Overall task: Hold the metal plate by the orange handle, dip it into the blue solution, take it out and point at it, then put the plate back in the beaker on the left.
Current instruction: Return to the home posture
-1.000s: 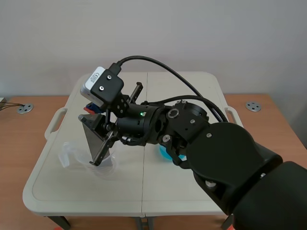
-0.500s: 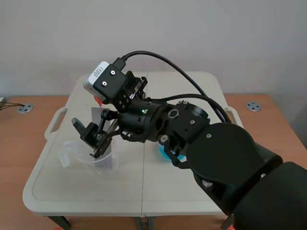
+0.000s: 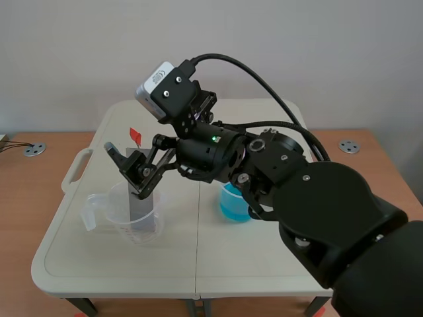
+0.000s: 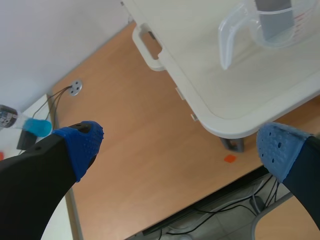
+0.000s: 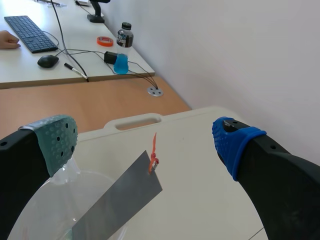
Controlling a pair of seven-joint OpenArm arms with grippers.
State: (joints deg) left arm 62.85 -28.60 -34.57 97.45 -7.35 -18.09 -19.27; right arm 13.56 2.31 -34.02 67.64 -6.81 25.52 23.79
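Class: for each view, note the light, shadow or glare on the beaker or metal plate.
Scene view: even light, no hard shadow around the beaker on the table. Right wrist view: the metal plate looks flat grey, without glare. Left wrist view: pale highlights along the beaker's handle.
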